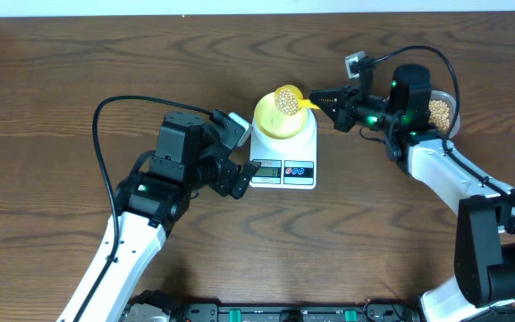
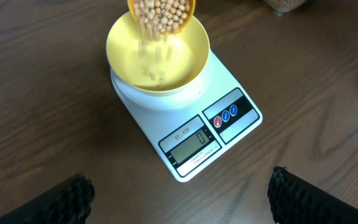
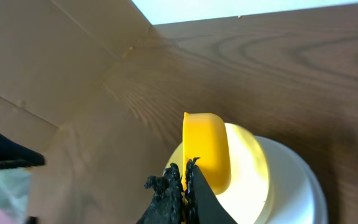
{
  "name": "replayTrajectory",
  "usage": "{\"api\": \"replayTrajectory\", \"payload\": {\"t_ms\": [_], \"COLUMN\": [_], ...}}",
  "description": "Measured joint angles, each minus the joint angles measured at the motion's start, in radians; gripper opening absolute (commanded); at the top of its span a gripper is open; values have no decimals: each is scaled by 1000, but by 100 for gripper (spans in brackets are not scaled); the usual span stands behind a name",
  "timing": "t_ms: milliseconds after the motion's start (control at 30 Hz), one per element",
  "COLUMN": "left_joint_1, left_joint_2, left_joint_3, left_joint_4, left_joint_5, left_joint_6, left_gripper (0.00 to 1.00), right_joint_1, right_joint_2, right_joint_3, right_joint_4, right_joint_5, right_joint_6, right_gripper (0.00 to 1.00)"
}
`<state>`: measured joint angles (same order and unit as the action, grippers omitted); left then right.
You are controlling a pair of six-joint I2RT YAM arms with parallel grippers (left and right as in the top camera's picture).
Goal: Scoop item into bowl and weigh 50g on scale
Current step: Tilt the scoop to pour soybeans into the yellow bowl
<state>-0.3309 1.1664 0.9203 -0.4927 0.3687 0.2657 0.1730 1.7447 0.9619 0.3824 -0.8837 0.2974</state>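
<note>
Left tool (image 2: 179,196) with jaws spread wide; right tool (image 1: 323,97) with jaws pinched tight, pointing leftward.

The bowl (image 1: 270,126) sits on the scale (image 1: 283,171), scoop (image 1: 288,99) above it.

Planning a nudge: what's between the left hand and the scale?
Nothing. The left wrist view shows only bare table between the open left hand and the scale.
</note>
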Motion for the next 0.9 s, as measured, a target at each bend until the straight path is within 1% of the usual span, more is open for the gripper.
{"api": "replayTrajectory", "payload": {"t_ms": [233,567,900], "left_joint_1": [0,0,0], "left_joint_2": [0,0,0], "left_joint_3": [0,0,0], "left_joint_4": [0,0,0], "left_joint_5": [0,0,0], "left_joint_6": [0,0,0], "left_gripper": [91,91,92], "right_joint_1": [27,27,72], "right_joint_2": [0,0,0], "right_joint_3": [0,0,0], "right_joint_4": [0,-4,-26], "right_joint_5": [54,71,73], "right_joint_6": [-130,-312,-589], "right_gripper": [1,1,1]}}
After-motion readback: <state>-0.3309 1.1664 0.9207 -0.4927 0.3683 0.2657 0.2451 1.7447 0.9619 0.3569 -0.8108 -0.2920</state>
